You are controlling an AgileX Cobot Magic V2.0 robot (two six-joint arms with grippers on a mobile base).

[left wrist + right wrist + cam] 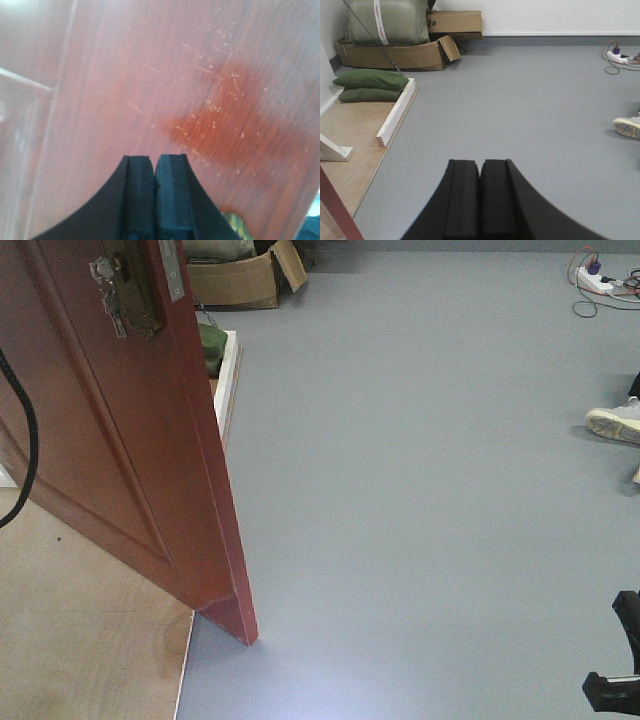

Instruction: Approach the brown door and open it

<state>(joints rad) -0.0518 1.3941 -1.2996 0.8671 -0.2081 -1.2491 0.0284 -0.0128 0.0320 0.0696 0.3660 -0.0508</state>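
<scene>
One brown door (130, 440) stands ajar; left claw (154, 161) and right claw (480, 164) each pinched closed, apparently empty

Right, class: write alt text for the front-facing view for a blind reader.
A brown door stands open at the left, keys hanging from it. Grey floor spreads beyond, with a box at the back and a shoe at the right edge.

- A grey floor (520, 100) is seen.
- A wooden board (355, 130) is laid on it at the left.
- Cardboard boxes (395, 55) are set by the far wall.
- A plug strip (618, 56) and a shoe (626, 126) are seen at the right.
</scene>
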